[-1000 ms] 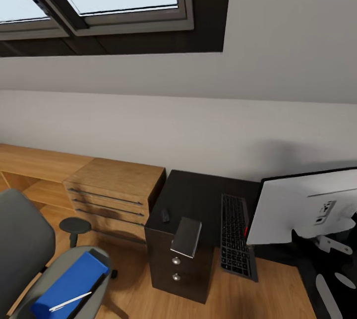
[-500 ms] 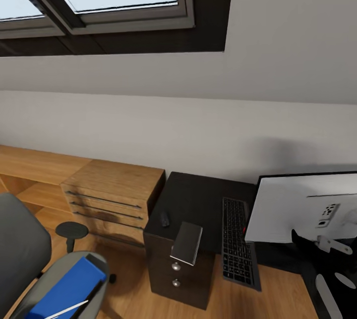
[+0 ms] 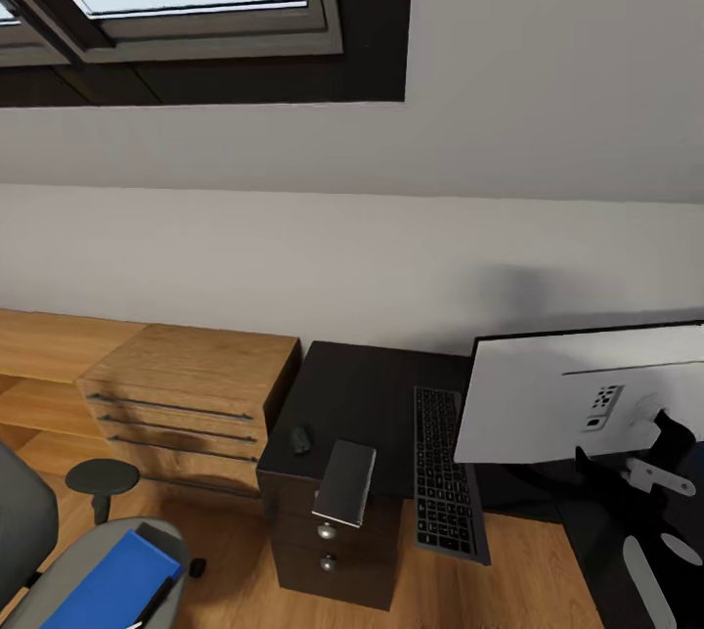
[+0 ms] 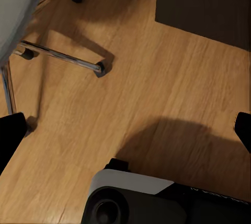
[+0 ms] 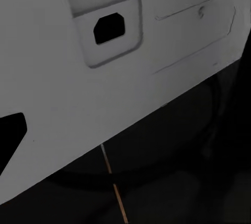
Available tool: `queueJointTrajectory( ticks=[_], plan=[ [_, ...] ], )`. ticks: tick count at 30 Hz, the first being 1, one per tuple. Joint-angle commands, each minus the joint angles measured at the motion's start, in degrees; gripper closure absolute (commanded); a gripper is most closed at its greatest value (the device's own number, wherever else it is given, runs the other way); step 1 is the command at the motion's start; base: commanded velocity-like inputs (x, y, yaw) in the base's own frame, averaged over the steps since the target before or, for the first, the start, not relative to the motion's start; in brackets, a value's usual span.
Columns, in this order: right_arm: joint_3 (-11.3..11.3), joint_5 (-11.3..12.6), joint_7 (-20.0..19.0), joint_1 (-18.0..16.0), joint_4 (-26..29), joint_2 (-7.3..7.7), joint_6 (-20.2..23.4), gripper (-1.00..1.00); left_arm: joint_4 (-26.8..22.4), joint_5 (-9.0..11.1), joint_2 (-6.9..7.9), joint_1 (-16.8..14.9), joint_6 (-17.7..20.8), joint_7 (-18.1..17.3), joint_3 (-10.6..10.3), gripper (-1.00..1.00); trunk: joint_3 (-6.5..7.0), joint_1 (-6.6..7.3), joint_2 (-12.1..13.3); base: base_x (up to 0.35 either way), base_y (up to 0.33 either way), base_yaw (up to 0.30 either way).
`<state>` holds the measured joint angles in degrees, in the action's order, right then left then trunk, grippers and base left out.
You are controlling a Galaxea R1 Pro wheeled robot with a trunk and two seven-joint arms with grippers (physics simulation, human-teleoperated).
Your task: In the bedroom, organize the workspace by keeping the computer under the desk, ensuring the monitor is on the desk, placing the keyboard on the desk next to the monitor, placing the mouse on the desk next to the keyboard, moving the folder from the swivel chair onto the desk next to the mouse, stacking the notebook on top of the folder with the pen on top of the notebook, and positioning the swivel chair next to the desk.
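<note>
On the desk (image 3: pixel 376 394) sit the monitor (image 3: pixel 577 404), white back showing, and the keyboard (image 3: pixel 445 482) just beside it. Near the front edge lie a small dark mouse (image 3: pixel 300 438) and the grey notebook (image 3: pixel 345 482), which sticks out over the edge. Down low, the blue folder (image 3: pixel 108 585) lies on the chair (image 3: pixel 68 570). The left gripper is open; the right gripper's fingers are too hidden to tell if they are apart. The right wrist camera looks at the monitor's back (image 5: pixel 104 51).

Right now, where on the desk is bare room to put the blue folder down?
The desk is bare behind the mouse, between its left edge and the keyboard. Crowded: the front edge, where the notebook overhangs, and beside the monitor.
</note>
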<state>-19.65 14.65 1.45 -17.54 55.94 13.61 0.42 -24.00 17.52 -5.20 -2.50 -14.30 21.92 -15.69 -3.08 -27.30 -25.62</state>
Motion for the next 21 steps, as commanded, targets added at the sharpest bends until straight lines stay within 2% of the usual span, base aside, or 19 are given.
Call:
queueJointTrajectory(
  ticks=[1,10,14,18,19,20,21],
  plan=[
    [0.09,0.55,0.15,-0.04,0.04,0.02,0.04,-1.0,0.01,0.54,0.04,-0.05,-0.26,0.39,-0.49,-1.0,-0.13,-0.03,-0.12,0.0,0.0,-0.267],
    [0.2,0.47,0.13,-0.04,0.04,0.02,0.02,-1.0,-0.7,0.58,0.07,-0.05,-0.35,0.44,-0.45,-1.0,-0.13,-0.03,-0.12,0.0,0.0,-0.268],
    [0.22,0.47,0.13,-0.04,-0.01,0.02,0.02,-1.0,-3.28,0.58,0.01,-0.05,-0.33,0.7,-0.3,-1.0,-0.13,-0.03,-0.12,0.0,0.0,-0.268],
    [0.28,0.38,0.13,-0.04,-0.2,0.02,0.02,-1.0,-8.32,0.69,-0.12,-0.05,0.68,0.75,-0.22,-1.0,-0.13,-0.03,-0.12,0.0,0.0,-0.257],
    [0.35,-0.12,0.13,-0.04,-0.25,0.0,0.02,-1.0,-13.61,0.79,-0.27,-0.05,4.78,0.76,-0.21,-1.0,-0.13,-0.03,-0.12,0.0,0.0,-0.225],
    [0.37,-0.64,0.13,-0.04,-0.27,-0.03,0.02,-1.0,-16.68,1.07,-0.32,-0.05,8.9,0.76,-0.18,-1.0,-0.13,-0.03,-0.12,0.0,0.0,-0.198],
    [0.38,-0.95,0.13,-0.04,-0.28,-0.04,0.02,-1.0,-18.19,1.38,-0.34,-0.05,11.42,0.76,-0.17,-1.0,-0.13,-0.03,-0.12,0.0,0.0,-0.175]
  ],
)
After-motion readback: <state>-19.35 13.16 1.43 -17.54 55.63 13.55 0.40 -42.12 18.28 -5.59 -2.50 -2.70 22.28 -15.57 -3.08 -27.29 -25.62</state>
